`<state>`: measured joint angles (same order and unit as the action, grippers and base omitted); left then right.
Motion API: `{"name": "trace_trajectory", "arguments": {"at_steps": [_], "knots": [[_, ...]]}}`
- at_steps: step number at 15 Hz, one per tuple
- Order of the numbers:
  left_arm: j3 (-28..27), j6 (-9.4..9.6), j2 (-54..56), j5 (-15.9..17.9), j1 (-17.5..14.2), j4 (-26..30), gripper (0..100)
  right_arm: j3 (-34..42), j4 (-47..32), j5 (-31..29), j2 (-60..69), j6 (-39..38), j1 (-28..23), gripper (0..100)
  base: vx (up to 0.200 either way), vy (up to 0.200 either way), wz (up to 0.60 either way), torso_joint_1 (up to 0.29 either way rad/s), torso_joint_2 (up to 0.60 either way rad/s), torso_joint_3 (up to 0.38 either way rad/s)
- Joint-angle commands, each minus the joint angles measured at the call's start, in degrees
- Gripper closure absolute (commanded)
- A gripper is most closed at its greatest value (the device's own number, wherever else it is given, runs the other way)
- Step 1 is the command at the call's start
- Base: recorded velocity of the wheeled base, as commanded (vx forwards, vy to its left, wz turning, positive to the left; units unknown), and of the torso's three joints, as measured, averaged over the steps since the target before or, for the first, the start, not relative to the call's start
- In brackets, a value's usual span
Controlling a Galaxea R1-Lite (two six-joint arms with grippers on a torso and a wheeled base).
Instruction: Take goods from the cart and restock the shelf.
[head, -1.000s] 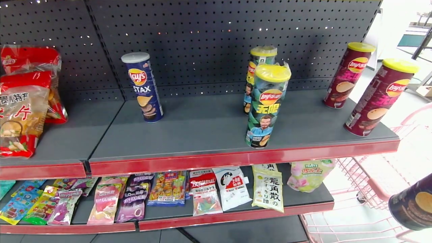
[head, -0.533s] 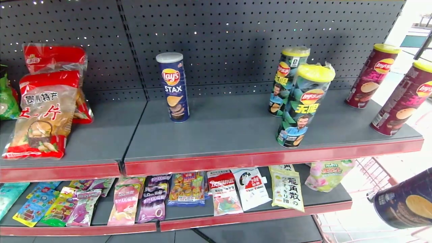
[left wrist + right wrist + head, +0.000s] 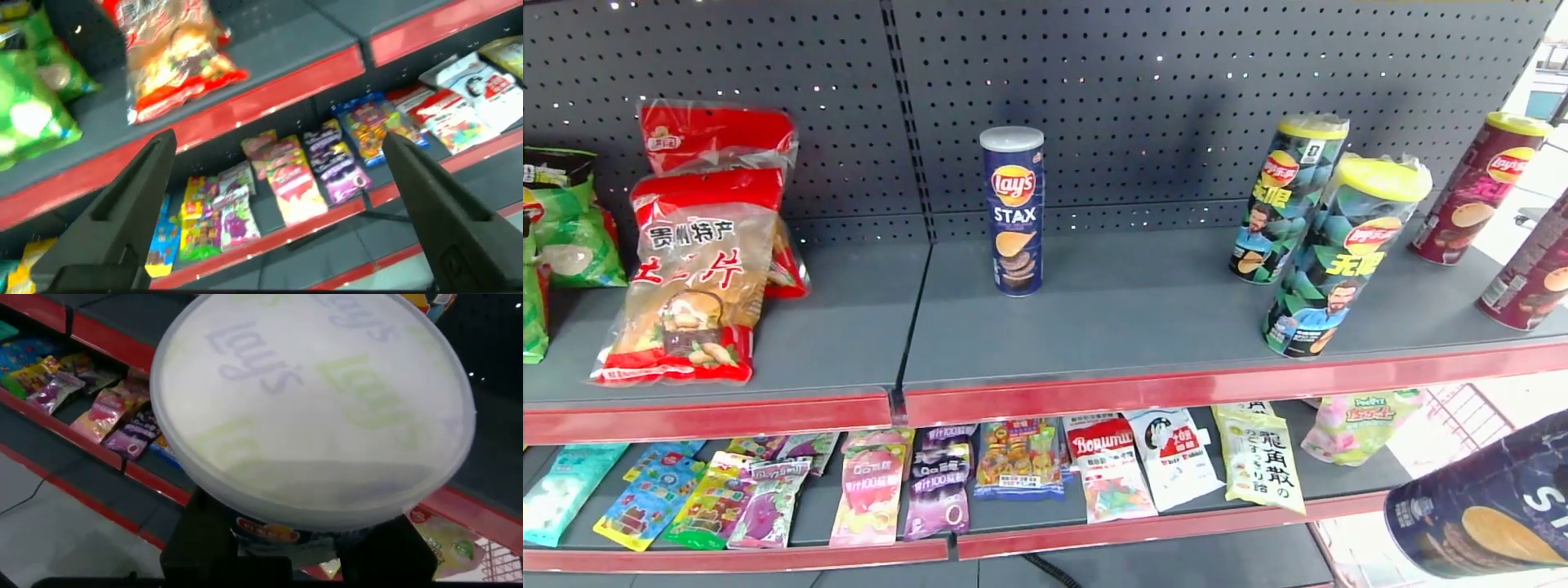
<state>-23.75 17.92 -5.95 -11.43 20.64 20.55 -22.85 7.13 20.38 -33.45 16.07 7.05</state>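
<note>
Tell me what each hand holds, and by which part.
The right hand holds the dark blue chip can by its sides, just under the lid. The left hand is open and holds nothing.

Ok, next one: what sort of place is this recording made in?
Probably a shop aisle, or a mock-up of one: a pegboard-backed shelf with red front edges, upright crisp cans standing on it, and candy packets laid in rows on the lower shelf.
</note>
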Motion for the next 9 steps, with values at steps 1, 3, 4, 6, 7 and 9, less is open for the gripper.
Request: {"name": "trace_trajectory", "arguments": {"at_steps": [1, 3, 4, 6, 7, 9], "knots": [[-0.1, 0.01, -0.4, -0.3, 0.0, 0.1, 0, -0.2, 0.1, 0.0, -0.5, 0.1, 2.9, 100, 0.000, 0.000, 0.00, 0.000, 0.00, 0.000], [0.0, 0.01, -0.4, -0.3, 0.0, 0.2, 0, -0.4, 0.1, 0.0, -1.1, 0.1, 3.4, 100, 0.100, 0.000, 0.00, 0.001, 0.00, 0.001], [0.1, 0.01, -0.4, -0.3, 0.0, 0.3, 0, -0.4, 0.1, 0.0, -1.4, 0.1, 3.4, 100, 0.200, 0.000, 0.00, -0.002, 0.00, -0.007], [0.1, 0.01, -0.5, -0.3, 0.0, 0.3, 0, -0.4, 0.1, 0.0, -1.7, 0.1, 3.4, 100, 0.200, 0.000, 0.00, -0.010, -0.01, 0.000], [0.2, 0.01, -0.5, -0.3, 0.0, 0.4, 0, -0.4, 0.1, 0.1, -1.8, 0.2, 3.5, 100, 0.200, 0.000, 0.00, 0.012, 0.01, -0.002], [0.7, 0.01, -0.3, -0.1, 0.0, 0.2, 0, -0.3, 0.1, 0.7, -1.6, 0.2, 6.0, 100, 0.100, 0.000, 0.00, 0.009, 0.01, 0.001]]}}
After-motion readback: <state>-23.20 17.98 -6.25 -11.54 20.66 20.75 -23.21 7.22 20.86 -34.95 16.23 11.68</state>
